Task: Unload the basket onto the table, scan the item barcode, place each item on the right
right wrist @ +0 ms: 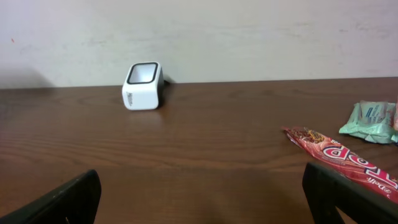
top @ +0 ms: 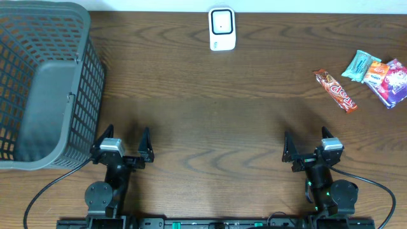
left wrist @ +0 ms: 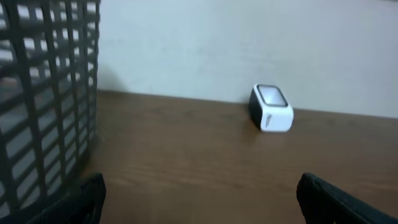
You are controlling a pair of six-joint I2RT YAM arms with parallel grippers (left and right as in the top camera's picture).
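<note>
Items to scan sit at the upper right of the overhead frame: a red candy bar (top: 335, 91) lying at a slant, and just beyond it, toward the right edge, a loose cluster of a mint-green packet (top: 358, 65), an orange packet (top: 376, 72) and a purple packet (top: 395, 83), the three touching or overlapping. You cannot make out a barcode on any of them. The white scanner (top: 222, 28) stands at top centre, well apart from the snacks, its dark window facing up and forward in both wrist views. Your right gripper (top: 307, 145) is at lower right, jaws spread wide, nothing between them, well short of the candy bar. Your left gripper (top: 125, 143) is at lower left, likewise spread and empty, just beside the grey slatted basket (top: 89, 95) that fills the left edge. All of it rests on the dark wood table (top: 210, 108).
</note>
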